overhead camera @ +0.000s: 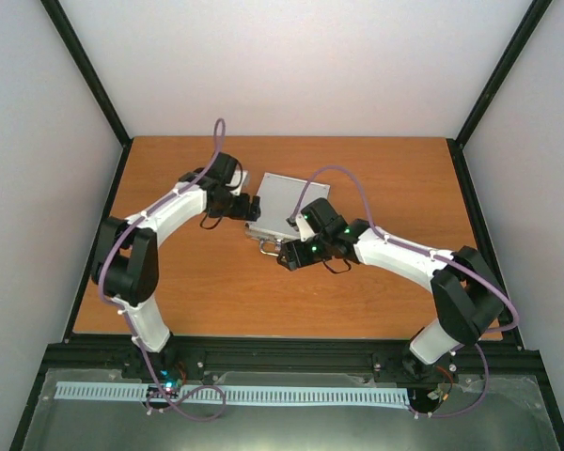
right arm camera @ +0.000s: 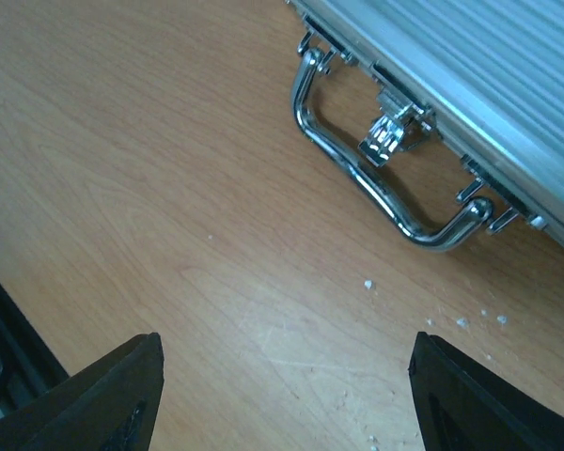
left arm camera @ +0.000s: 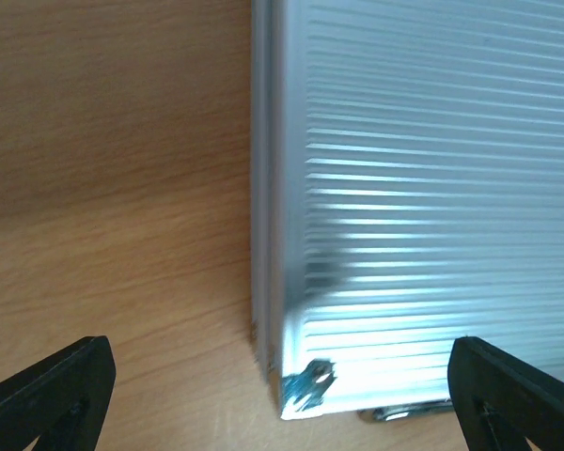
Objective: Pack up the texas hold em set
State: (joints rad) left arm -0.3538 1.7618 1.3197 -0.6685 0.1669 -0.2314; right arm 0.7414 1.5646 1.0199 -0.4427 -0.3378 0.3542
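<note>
Silver case [overhead camera: 280,199] lies shut on the table [overhead camera: 395,178], handle [right arm camera: 376,193] toward the arms. Left fingers [left arm camera: 56,395], spread and empty, flank its corner. Right fingers [right arm camera: 113,395], likewise released, hover before the clasp [right arm camera: 390,136], which looks unfastened: brace the case, then press it flat.

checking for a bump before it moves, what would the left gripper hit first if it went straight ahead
Most likely the case, at its near corner, which sits between the open fingers of the left gripper. Depth is hard to judge, so the table could come first.
</note>
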